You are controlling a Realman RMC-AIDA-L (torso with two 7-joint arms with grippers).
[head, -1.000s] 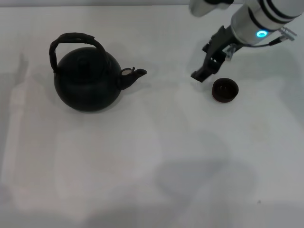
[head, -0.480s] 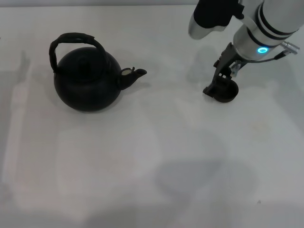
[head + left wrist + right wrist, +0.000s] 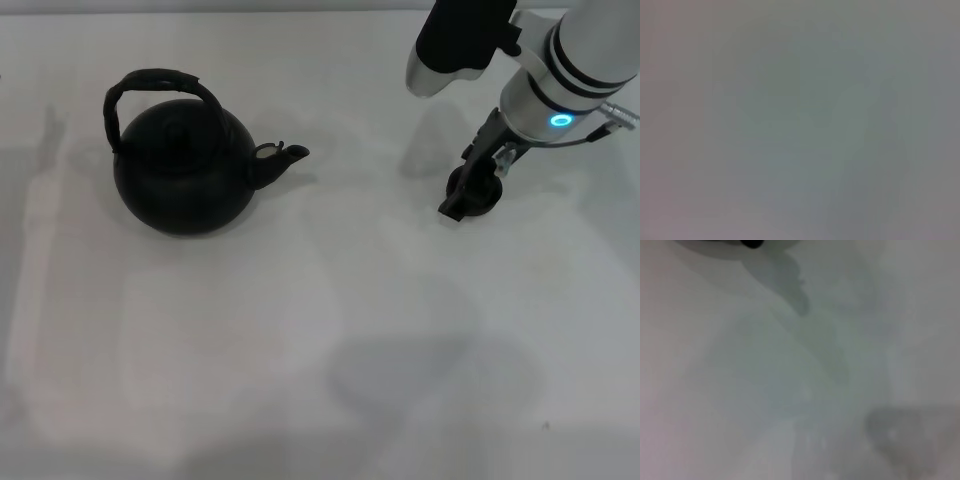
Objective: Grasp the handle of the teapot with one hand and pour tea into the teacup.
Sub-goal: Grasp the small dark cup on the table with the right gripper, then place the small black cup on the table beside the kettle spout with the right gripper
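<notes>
The matte-black teapot (image 3: 180, 172) stands at the left of the white table, its arched dark handle (image 3: 155, 80) upright over the lid and its spout (image 3: 287, 156) pointing right. The small dark teacup (image 3: 487, 199) sits at the right and is partly hidden by my right gripper (image 3: 468, 193). The gripper has come down on it, open, with one dark finger (image 3: 452, 208) in front of the cup's near-left rim. The teapot is untouched. My left gripper is out of view, and the left wrist view shows only a grey blur.
The white table (image 3: 320, 330) stretches bare between teapot and teacup and towards the front. The right arm's white forearm (image 3: 580, 50) hangs over the back right corner. The right wrist view shows pale table surface (image 3: 790, 390), shadows and a bit of something black at the top edge.
My right gripper has moved right and down from beside the teacup's left to right on the teacup, now covering part of it. The teapot has not moved.
</notes>
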